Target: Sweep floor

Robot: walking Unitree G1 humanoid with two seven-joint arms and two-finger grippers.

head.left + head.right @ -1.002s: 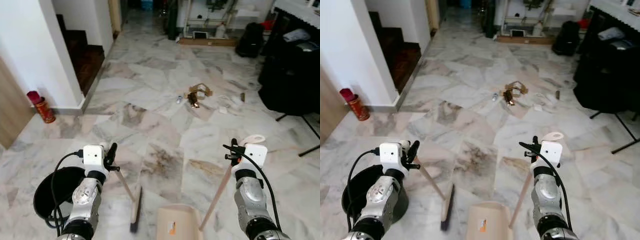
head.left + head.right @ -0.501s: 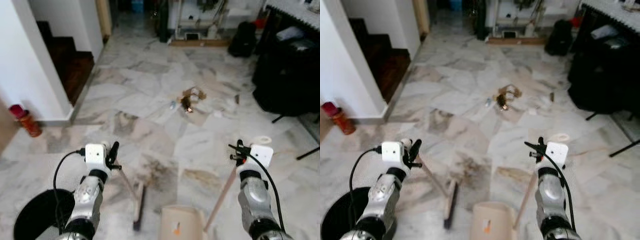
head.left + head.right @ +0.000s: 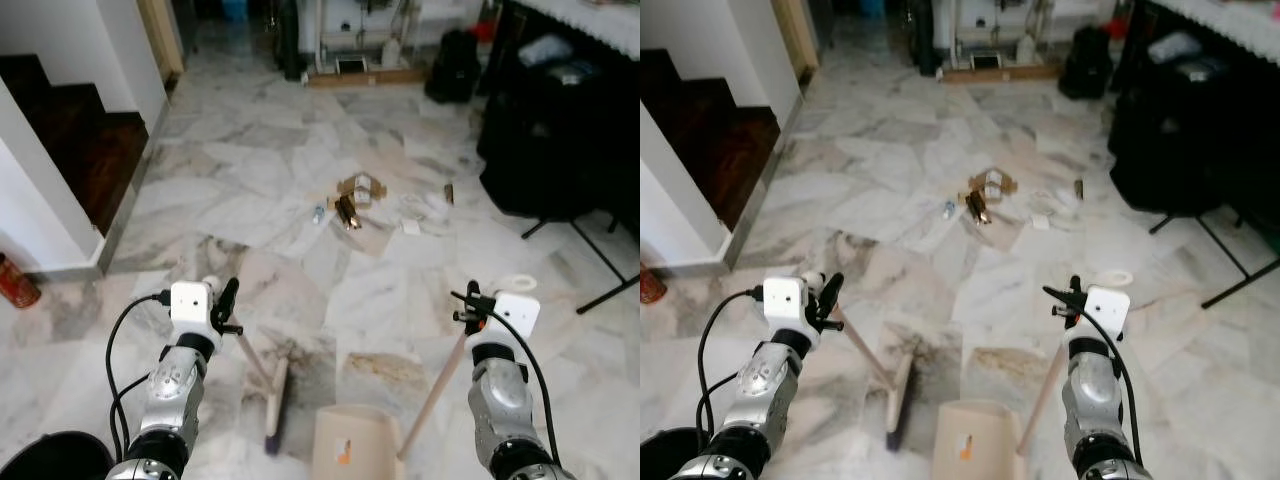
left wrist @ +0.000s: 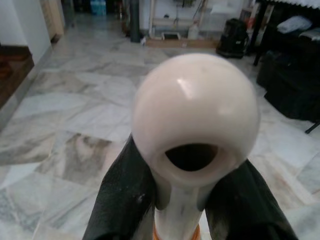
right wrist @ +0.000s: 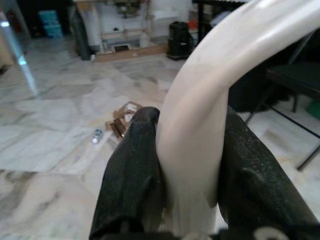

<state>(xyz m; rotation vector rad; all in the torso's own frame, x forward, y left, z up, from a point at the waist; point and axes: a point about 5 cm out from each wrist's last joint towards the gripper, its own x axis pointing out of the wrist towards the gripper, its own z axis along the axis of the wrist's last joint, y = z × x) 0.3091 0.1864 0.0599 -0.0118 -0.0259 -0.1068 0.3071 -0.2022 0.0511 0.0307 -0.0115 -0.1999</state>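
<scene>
The sweeping has barely begun, judging by the litter (image 3: 352,196) lying untouched mid-floor, well ahead of the robot. The left claw (image 3: 226,306) is clenched on the broom (image 3: 272,395), the right claw (image 3: 468,308) on the dustpan (image 3: 352,447) handle. The wrist views show each grip up close; the head views show both tools resting on the marble floor (image 3: 250,190).

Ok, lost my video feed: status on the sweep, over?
Left gripper shut on broom; right gripper shut on dustpan handle. Litter pile ahead, unswept. Nothing between on the marble floor.
</scene>
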